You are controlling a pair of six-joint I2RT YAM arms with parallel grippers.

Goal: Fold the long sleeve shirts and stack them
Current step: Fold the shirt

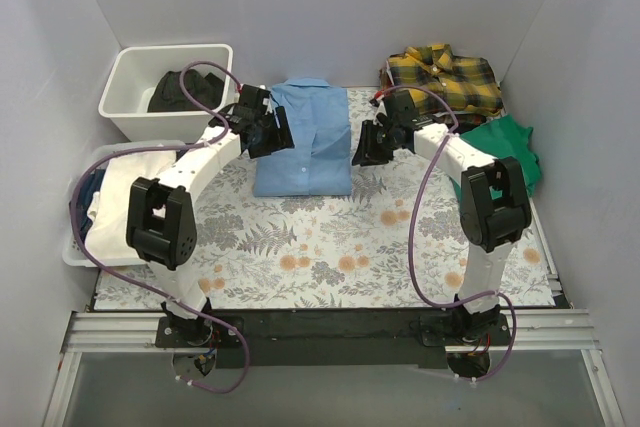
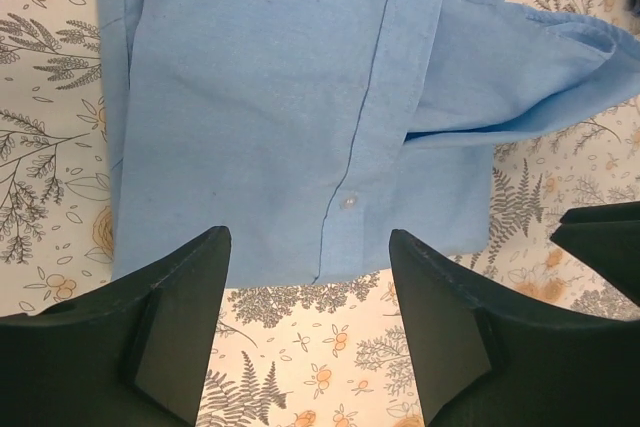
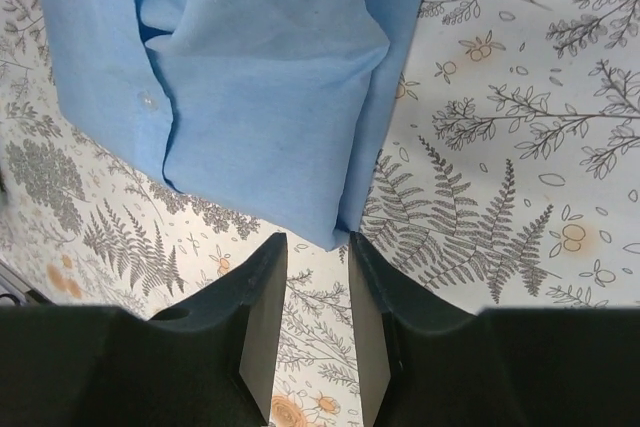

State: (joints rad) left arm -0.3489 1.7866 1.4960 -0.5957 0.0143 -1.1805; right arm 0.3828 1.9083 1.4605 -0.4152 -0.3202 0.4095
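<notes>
White walls (image 1: 300, 7) close in a surface (image 1: 330, 247) covered with a fern-and-flower print. The blue shirt (image 1: 305, 147) lies folded into a neat rectangle at the middle of the far edge, collar toward the back wall. The plaid shirt (image 1: 445, 75) sits crumpled in the far right corner. A green garment (image 1: 510, 142) lies just in front of it along the right edge, and the two touch.

At the far left corner stands a white bin (image 1: 170, 48) holding a black garment (image 1: 180, 89). A second bin (image 1: 72, 247) at the left edge holds white and blue cloth.

The left fingers (image 2: 170, 347) are spread wide apart with nothing between them. They hang over one edge of the blue shirt, where the placket and a button (image 2: 349, 203) run up the middle of the wrist view. From above they sit at the shirt's left side, about midway along its length.

The right fingers (image 3: 260, 317) stand a narrow gap apart, also with nothing between them; printed surface shows through the gap. A folded corner of the blue shirt lies just beyond their tips. Whether they touch the cloth cannot be told. From above they sit just beside the shirt's right edge.
</notes>
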